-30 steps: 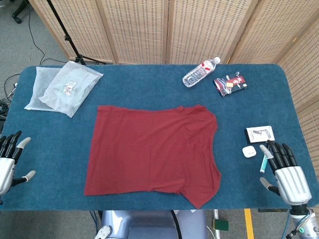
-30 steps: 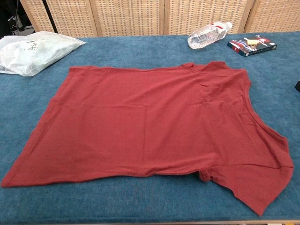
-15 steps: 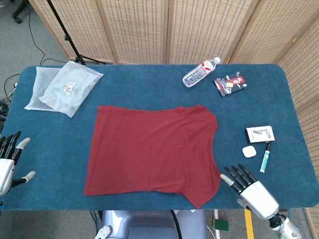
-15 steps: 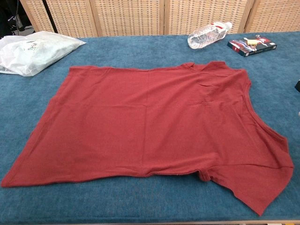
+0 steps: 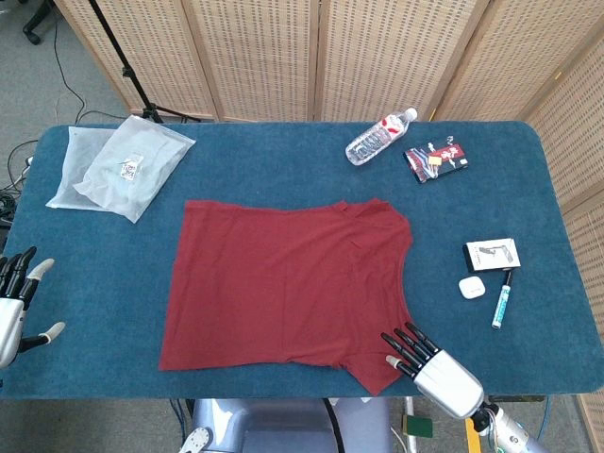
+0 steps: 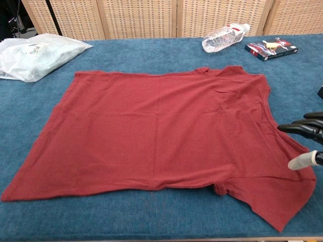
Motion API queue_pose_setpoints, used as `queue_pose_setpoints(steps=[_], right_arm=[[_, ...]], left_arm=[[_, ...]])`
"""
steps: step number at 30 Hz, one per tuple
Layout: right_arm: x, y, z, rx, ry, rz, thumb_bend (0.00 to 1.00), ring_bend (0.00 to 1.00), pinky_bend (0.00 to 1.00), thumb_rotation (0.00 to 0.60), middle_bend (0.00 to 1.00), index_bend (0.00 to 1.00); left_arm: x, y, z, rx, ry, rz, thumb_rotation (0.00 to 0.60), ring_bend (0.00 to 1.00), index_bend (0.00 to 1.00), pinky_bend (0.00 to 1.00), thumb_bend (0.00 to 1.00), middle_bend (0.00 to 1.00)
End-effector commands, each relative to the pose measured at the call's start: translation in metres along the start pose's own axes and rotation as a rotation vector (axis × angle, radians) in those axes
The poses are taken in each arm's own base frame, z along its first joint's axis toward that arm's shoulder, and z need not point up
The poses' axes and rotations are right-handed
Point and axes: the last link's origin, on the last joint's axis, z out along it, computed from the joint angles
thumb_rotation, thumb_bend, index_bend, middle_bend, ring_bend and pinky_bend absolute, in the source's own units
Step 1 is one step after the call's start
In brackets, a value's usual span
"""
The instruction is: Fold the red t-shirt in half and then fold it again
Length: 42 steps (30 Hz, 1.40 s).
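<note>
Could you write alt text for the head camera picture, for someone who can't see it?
A red t-shirt lies spread flat on a blue-carpeted table, and the robot's open right hand reaches toward the shirt's near right sleeve. Its open left hand waits at the table's left edge.

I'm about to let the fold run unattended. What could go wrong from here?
1. The right robot hand is open at the shirt's near right sleeve; a shallow grip may lift one layer only, leaving a crooked fold.
2. The left robot hand sits off the shirt, so the cloth may drag instead of folding.
3. The pen and earbud case lie nearby and could get swept.
</note>
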Motion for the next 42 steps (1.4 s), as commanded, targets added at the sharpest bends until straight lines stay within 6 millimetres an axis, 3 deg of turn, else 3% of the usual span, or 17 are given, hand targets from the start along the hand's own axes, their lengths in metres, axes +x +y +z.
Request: queue_pose_setpoints(steps=[1, 24, 26, 35, 42], right_arm=[[-0.008, -0.005, 0.003, 0.028, -0.014, -0.014, 0.0, 0.0, 0.04, 0.6, 0.0, 0.32], [-0.028, -0.017, 0.035, 0.048, 0.038, -0.048, 0.01, 0.0, 0.07, 0.6, 0.0, 0.39], [-0.028, -0.017, 0.037, 0.045, 0.046, -0.041, 0.04, 0.0, 0.08, 0.6, 0.0, 0.41], [-0.031, -0.015, 0.041, 0.04, 0.055, -0.019, 0.41, 0.0, 0.09, 0.6, 0.0, 0.47], [-0.034, -0.013, 0.043, 0.042, 0.059, -0.002, 0.47, 0.0, 0.09, 0.6, 0.0, 0.51]], left_arm=[[0.0, 0.0, 0.0, 0.001, -0.001, 0.002, 0.6, 0.0, 0.0, 0.0, 0.0, 0.0], [-0.004, 0.0, 0.003, 0.012, -0.016, 0.004, 0.6, 0.0, 0.0, 0.0, 0.0, 0.0], [-0.004, 0.0, 0.003, 0.013, -0.015, 0.004, 0.6, 0.0, 0.0, 0.0, 0.0, 0.0], [-0.004, 0.0, 0.002, 0.013, -0.017, 0.007, 0.6, 0.0, 0.0, 0.0, 0.0, 0.0], [-0.005, 0.0, 0.002, 0.015, -0.019, 0.008, 0.6, 0.0, 0.0, 0.0, 0.0, 0.0]])
